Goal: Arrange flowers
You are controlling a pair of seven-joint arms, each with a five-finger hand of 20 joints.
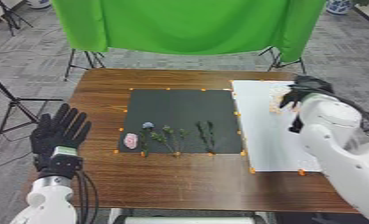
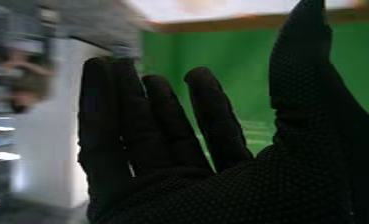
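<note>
My right hand [image 1: 307, 89] is wide open, unlike my left hand [image 1: 60, 133]; right of the latter, the blue flower [image 1: 148, 125] points away from me, long axis fore-and-aft.

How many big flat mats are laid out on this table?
2: a dark mat in the middle, with the flowers on it, and a white mat to its right, partly hidden by the robot's right hand.

A pink flower [image 1: 131, 140] and a blue flower [image 1: 148, 125] lie on the dark mat [image 1: 176, 107], near its left edge; green sprigs [image 1: 168, 131] and two darker stems [image 1: 211, 135] lie to their right.
</note>
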